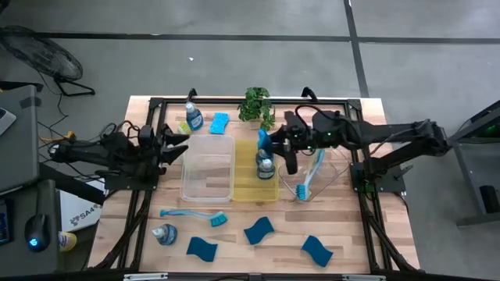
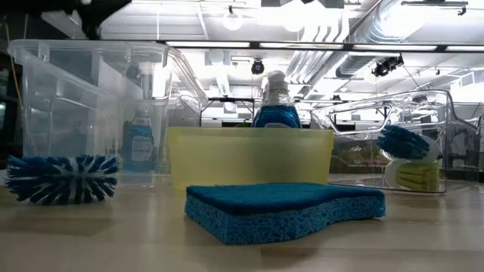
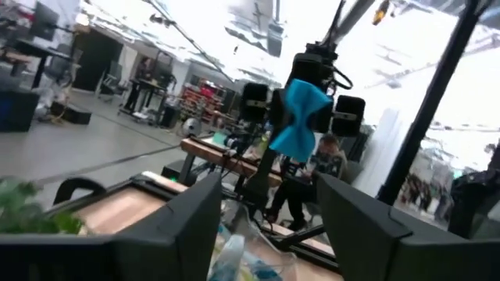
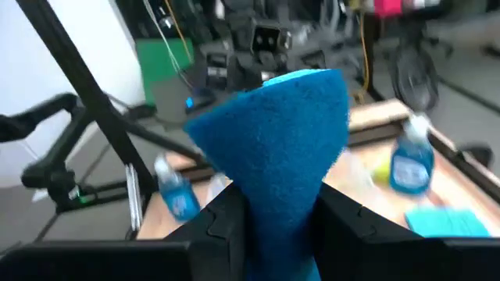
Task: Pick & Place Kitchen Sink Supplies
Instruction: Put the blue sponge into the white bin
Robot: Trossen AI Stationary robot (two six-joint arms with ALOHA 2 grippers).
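Observation:
My right gripper [image 1: 271,145] is shut on a wavy blue sponge [image 4: 273,133], above the far end of the yellow tray [image 1: 248,183]. The sponge also shows in the left wrist view [image 3: 297,117]. A soap bottle [image 1: 266,165] stands in the yellow tray. My left gripper [image 1: 180,147] is open and empty, left of the clear tray [image 1: 208,166]. A blue brush [image 1: 312,173] lies in the right clear tray [image 1: 332,176]. Another brush [image 1: 195,214], a bottle [image 1: 165,233] and three sponges [image 1: 258,230] lie on the near part of the table. My right gripper pinches the blue sponge between its two fingers [image 4: 223,222] at the sponge's middle. The sponge narrows where it is squeezed and widens beyond the fingertips. It is lifted clear of the tray and the table.
A small green plant [image 1: 256,104], a second bottle [image 1: 192,117] and a sponge [image 1: 219,122] stand at the far edge. In the low view a sponge [image 2: 283,210] and a brush head [image 2: 62,179] lie close to the camera. The black frame [image 1: 367,187] runs around the table.

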